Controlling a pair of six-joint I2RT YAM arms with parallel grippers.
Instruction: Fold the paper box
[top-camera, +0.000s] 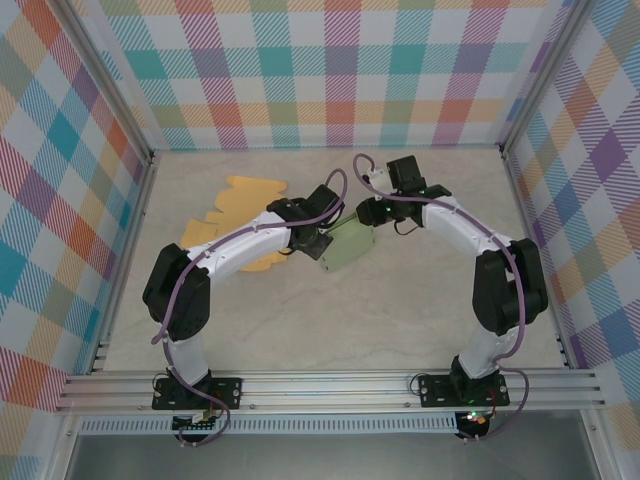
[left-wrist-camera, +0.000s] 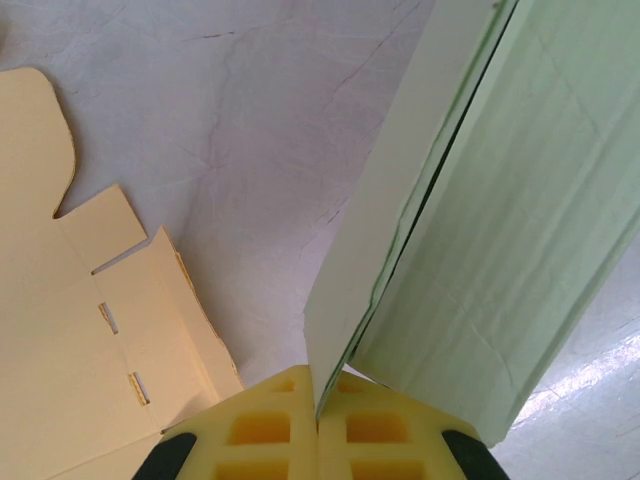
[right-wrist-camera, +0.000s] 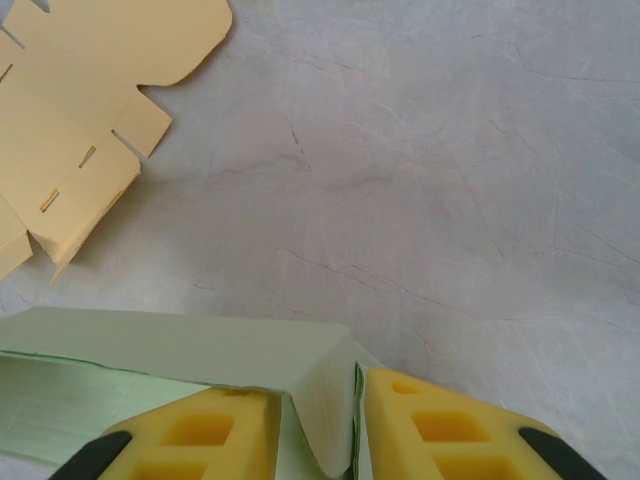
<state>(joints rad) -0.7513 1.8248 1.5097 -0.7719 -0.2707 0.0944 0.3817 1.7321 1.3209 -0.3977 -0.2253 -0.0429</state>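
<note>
Paper box, a pale green one, sits raised off the middle of the bench, caught between the two arms. The left gripper is clamped tight on the thin edge of one green panel, its jaws meeting on the card. The right gripper has its jaws drawn narrow around a folded corner (a sliver of gap shows beside one side, so I cannot tell whether it truly pinches).

The step in hand looks like closing a side panel along its crease. To do it well, the left should act as the anchor. The right should take a sure hold near the crease and swing the panel round it rather than pull outward, since thin card buckles easily.

A flat yellow blank lies just beyond, on the left. The bench is pale, marbled and slightly glossy. Bright plaid walls enclose it on three sides, and an aluminium rail runs along the near edge.
</note>
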